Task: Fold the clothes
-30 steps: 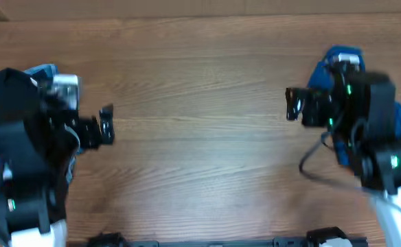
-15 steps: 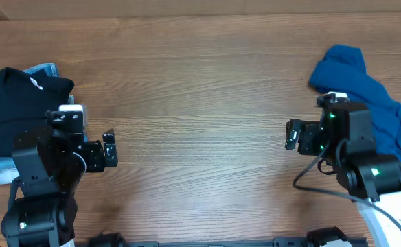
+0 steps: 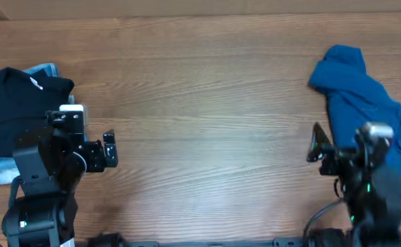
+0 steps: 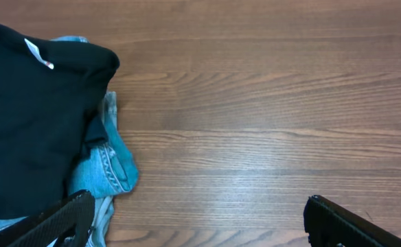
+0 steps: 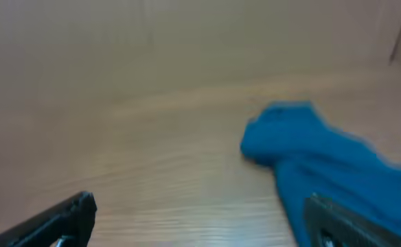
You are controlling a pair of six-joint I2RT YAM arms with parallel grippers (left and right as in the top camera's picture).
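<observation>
Wide wooden table [image 3: 207, 75], and neither piece of the clothes is spread out. The biggest piece, the black garment [image 3: 12, 103], sits folded at the far left edge, a white tag showing at its collar, lying on top of light-blue jeans [image 3: 44, 70]. Over at the right edge the smaller teal-blue garment [image 3: 358, 96] is crumpled in a heap.

The left gripper [image 3: 110, 149] hangs just beside the black one, jaws spread wide, nothing in them. The right gripper [image 3: 315, 144], its arm blurred in the overhead view, stands near the blue heap, also wide and empty. Both point forward, toward the far edge.

By the look of it, this is partway through: the left pile already folded, nothing grasped. The next move likely calls for the right arm to turn outward to its garment, pinch an edge and drag it into the open centre to flatten it.

The surface is smooth, warm-brown wood grain, with plenty of free room between the piles. Of the room, only a plain tan wall shows beyond the far edge.
</observation>
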